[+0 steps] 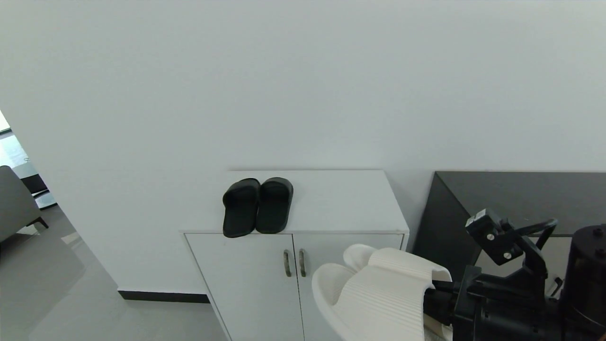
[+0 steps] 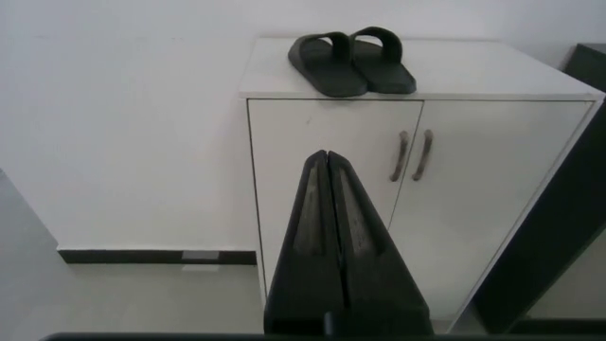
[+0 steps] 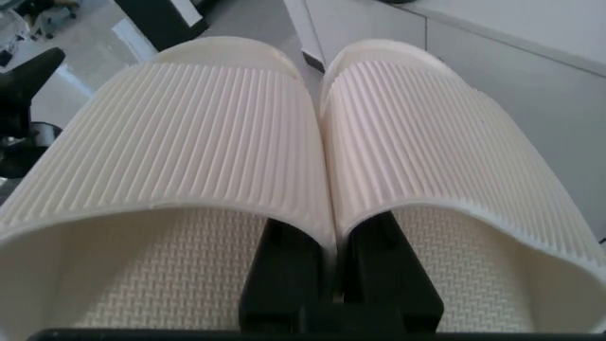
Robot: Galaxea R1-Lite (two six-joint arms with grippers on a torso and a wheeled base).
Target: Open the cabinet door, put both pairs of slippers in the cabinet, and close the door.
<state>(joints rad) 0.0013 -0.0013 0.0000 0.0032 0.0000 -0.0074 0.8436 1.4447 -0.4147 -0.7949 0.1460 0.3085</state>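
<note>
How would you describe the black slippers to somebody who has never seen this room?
Look for the white two-door cabinet against the pale wall. On its top, at the front edge above the left door, the black slippers lie side by side. They alone are black; the white ribbed pair is held by the right gripper.

Prob. home entry: white cabinet (image 1: pixel 341 203) w/ black slippers (image 1: pixel 258 206), armchair (image 1: pixel 14 203).
</note>
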